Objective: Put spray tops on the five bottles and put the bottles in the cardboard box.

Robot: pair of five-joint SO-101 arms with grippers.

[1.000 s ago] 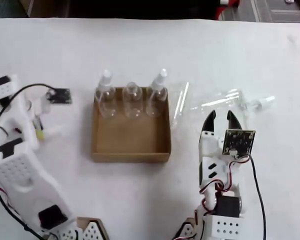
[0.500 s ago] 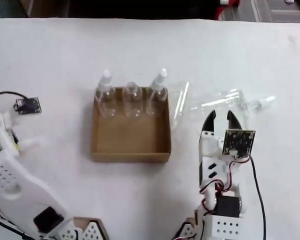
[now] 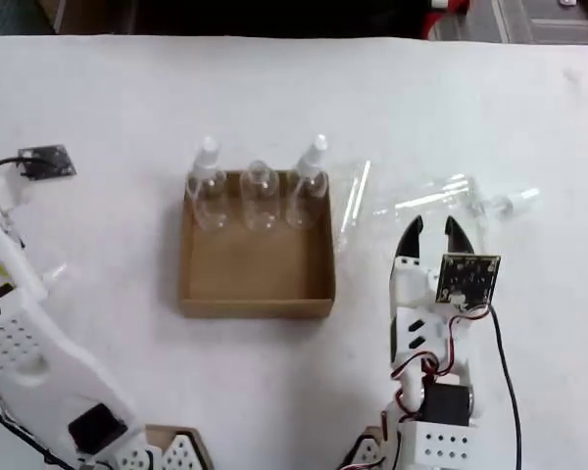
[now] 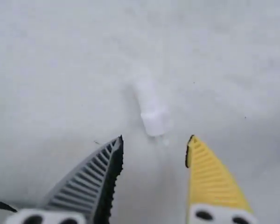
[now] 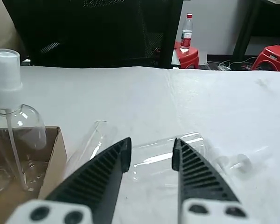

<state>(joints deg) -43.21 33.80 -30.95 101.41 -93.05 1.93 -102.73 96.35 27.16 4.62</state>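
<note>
Your left end effector point(image 4: 156, 138) hangs spread above a spray top point(image 4: 150, 112) lying flat, pointing lengthwise away from it. Your right end effector point(image 5: 151, 141) is spread too.

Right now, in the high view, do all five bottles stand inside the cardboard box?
No, only three bottles stand in the cardboard box, while two bottles lie on the table beside it.

The left pincer point(image 4: 156, 138) has swung away from the cardboard box point(image 3: 257, 306), over a loose spray top point(image 4: 150, 112).
</note>
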